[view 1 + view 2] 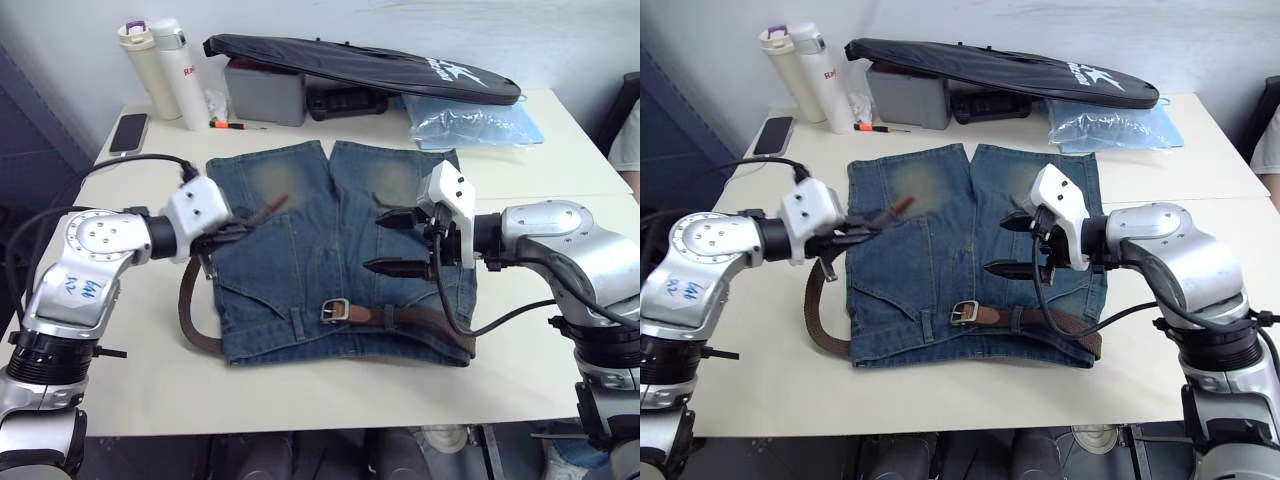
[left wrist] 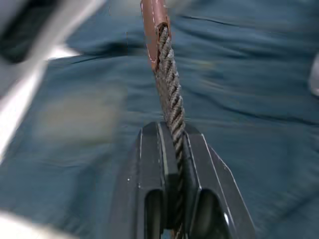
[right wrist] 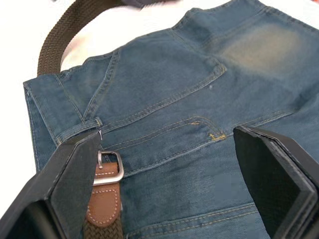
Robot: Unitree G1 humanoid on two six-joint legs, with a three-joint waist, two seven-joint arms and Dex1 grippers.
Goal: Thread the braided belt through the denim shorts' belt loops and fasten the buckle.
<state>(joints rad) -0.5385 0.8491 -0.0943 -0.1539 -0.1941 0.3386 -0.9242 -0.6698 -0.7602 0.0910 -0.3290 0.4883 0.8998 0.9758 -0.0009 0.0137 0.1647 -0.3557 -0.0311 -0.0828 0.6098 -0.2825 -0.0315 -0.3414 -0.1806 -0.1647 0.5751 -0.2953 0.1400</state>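
My left tool is clenched on the braided belt near its free leather end, well apart from the buckle. My right tool hangs released over the denim shorts. I fear the strap twisting or slipping out before the buckle.

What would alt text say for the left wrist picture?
The left hand is shut on the belt, whose braided strap runs away from the fingers to a brown leather tip. Denim shorts lie behind.

bare table before denim shorts, clutter behind
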